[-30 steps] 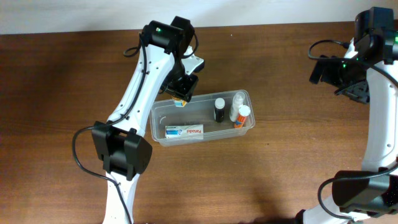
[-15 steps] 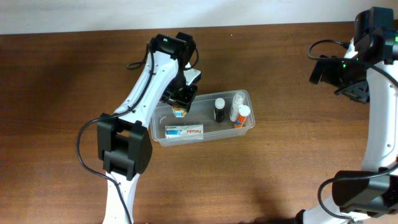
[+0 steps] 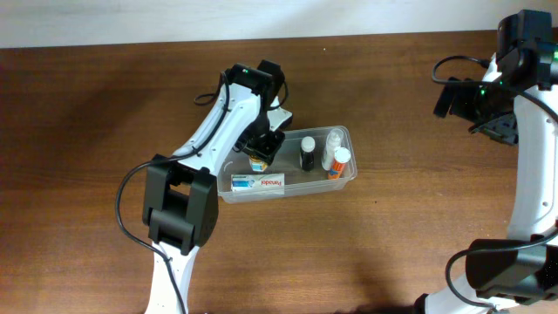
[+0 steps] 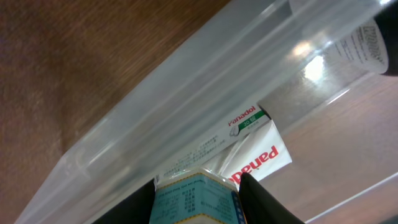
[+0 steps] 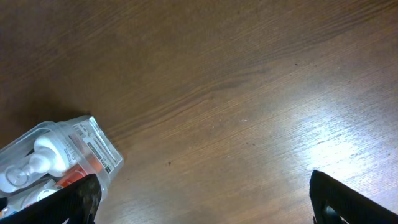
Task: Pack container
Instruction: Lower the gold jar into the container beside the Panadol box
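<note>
While the left claw [image 3: 260, 157] hangs over the left half of the container [image 3: 307, 188], I record it clenched on a small teal-and-white carton [image 4: 194, 198], which is pinched between both fingers [image 4: 264, 202]. The carton sits low inside the clear walls, but I cannot tell whether it touches the floor. Just beside the claw, on the side toward its arm's base, a Panadol box [image 3: 258, 183] lies flat in the container. To the claw's right, inside the same container, stand a black bottle [image 3: 307, 154], then a white bottle [image 3: 332, 143] and a white-capped orange bottle [image 3: 339, 162] close together. The container rests on the wooden surface [image 3: 105, 105]. The right claw [image 5: 202, 199] is released, jaws spread wide over bare wood, with the container well apart to its left.
</note>
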Controlling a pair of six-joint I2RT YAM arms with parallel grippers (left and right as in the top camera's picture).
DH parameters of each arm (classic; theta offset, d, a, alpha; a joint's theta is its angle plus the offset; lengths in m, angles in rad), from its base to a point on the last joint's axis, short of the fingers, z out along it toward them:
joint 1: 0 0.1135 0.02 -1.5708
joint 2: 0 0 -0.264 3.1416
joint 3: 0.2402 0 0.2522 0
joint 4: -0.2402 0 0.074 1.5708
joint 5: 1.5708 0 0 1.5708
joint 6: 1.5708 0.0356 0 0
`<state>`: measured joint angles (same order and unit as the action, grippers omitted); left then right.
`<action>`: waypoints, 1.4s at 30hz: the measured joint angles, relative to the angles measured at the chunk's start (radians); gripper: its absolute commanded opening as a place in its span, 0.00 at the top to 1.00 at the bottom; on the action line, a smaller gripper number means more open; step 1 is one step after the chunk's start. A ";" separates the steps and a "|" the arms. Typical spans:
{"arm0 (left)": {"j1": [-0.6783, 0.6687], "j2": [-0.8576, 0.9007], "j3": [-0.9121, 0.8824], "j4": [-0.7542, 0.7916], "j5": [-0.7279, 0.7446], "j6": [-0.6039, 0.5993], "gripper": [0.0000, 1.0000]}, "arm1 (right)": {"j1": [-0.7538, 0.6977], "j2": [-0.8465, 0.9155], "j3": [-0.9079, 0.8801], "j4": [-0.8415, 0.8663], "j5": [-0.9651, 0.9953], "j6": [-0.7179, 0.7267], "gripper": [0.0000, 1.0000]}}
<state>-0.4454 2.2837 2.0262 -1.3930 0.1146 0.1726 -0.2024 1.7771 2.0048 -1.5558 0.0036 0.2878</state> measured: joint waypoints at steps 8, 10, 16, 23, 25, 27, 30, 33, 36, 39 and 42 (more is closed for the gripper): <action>-0.001 0.000 -0.051 0.066 -0.019 0.076 0.69 | 0.000 0.000 0.000 0.000 0.000 0.000 0.02; -0.001 0.000 -0.068 0.087 -0.019 0.083 0.69 | 0.000 0.000 0.000 0.000 0.000 0.000 0.02; -0.001 -0.001 -0.106 0.161 -0.021 0.097 0.69 | 0.000 0.000 0.000 0.000 0.000 0.000 0.02; 0.000 -0.002 -0.118 0.208 -0.022 0.098 0.69 | 0.000 0.000 0.000 0.000 0.000 0.000 0.02; 0.000 -0.002 -0.119 0.217 -0.022 0.098 0.69 | 0.000 0.000 0.000 0.000 0.000 0.000 0.02; 0.000 -0.002 -0.121 0.224 -0.023 0.098 0.69 | 0.000 0.000 0.000 0.000 0.000 0.001 0.02; 0.000 -0.002 -0.123 0.233 -0.023 0.098 0.69 | 0.000 0.000 0.000 0.000 0.000 0.000 0.02; 0.000 -0.002 -0.124 0.241 -0.025 0.098 0.69 | 0.000 0.000 0.000 0.000 0.000 0.001 0.01; 0.000 -0.002 -0.124 0.247 -0.027 0.098 0.69 | 0.000 0.000 0.000 0.000 0.000 0.000 0.02; 0.000 -0.002 -0.123 0.249 -0.027 0.098 0.70 | 0.000 0.000 0.000 0.000 0.000 0.000 0.02; 0.000 -0.002 -0.112 0.250 -0.027 0.098 0.70 | 0.000 0.000 0.000 0.000 0.000 0.000 0.02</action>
<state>-0.4458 2.2814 1.9144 -1.1431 0.0875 0.2707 -0.2024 1.7771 2.0048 -1.5558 0.0036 0.2882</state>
